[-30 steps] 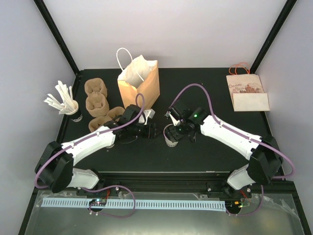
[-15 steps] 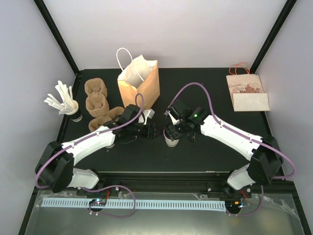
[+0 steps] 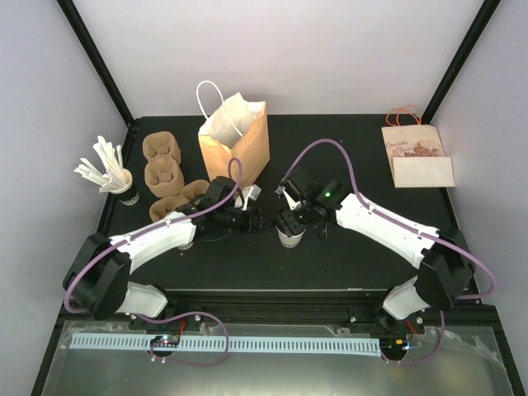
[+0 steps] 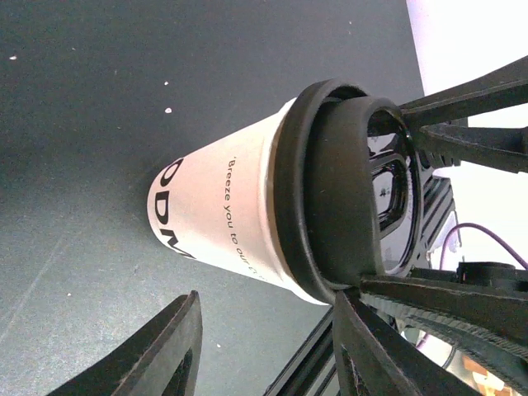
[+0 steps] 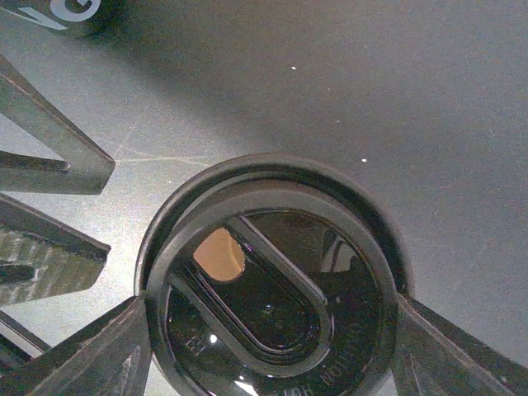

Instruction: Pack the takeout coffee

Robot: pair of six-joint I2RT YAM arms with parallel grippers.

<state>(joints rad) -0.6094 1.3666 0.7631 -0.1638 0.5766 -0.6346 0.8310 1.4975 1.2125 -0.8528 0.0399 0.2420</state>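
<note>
The takeout coffee is a white paper cup (image 4: 223, 210) with black print and a black lid (image 5: 268, 285). It stands on the dark table, near the middle (image 3: 288, 238). My right gripper (image 5: 272, 309) comes down over it from above, shut on the lid with a finger against each side of the rim. My left gripper (image 4: 268, 301) is open just left of the cup (image 3: 257, 221). Its fingertips (image 4: 169, 342) are level with the cup's side and nothing is between them. In the top view the right gripper (image 3: 290, 221) hides most of the lid.
A brown paper bag (image 3: 236, 140) with a white handle stands open behind the left arm. Pulp cup carriers (image 3: 162, 169) and a cup of white stirrers (image 3: 111, 177) are at the far left. A printed paper bag (image 3: 417, 157) lies at the far right.
My left gripper has slid to the right, closer to the cup. My right gripper has closed a little onto the lid and barely shifted.
</note>
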